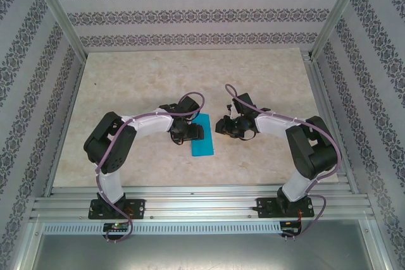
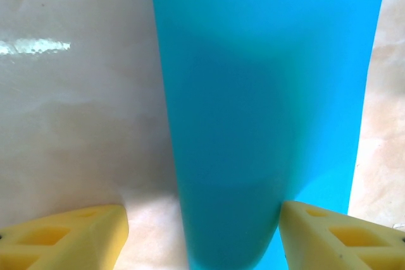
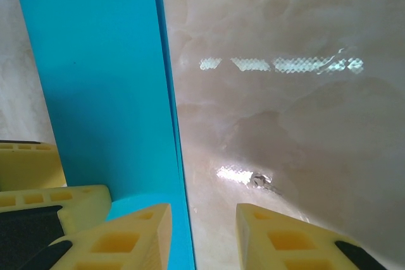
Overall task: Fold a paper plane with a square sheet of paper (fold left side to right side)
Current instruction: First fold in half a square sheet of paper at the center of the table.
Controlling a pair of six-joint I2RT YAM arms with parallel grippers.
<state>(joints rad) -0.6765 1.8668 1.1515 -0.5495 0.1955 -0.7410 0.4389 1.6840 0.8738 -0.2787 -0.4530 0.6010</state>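
My left claw (image 2: 202, 235), apart, straddles the folded square sheet of paper (image 1: 203, 140) at the middle of the table (image 1: 139, 80); my right claw (image 3: 204, 226), apart, flanks its edge.

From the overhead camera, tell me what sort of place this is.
Probably a purpose-built robot test cell, not a home: an aluminium frame holds wallpaper-patterned wall panels around a marble-look tabletop, with the left arm and right arm bolted to its near rail.

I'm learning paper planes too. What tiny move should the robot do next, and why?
Probably press the left claw down to flatten the square sheet of paper. It lies doubled over between that claw's open fingers, its fold looks rounded, not creased; the right claw sits open beside it.
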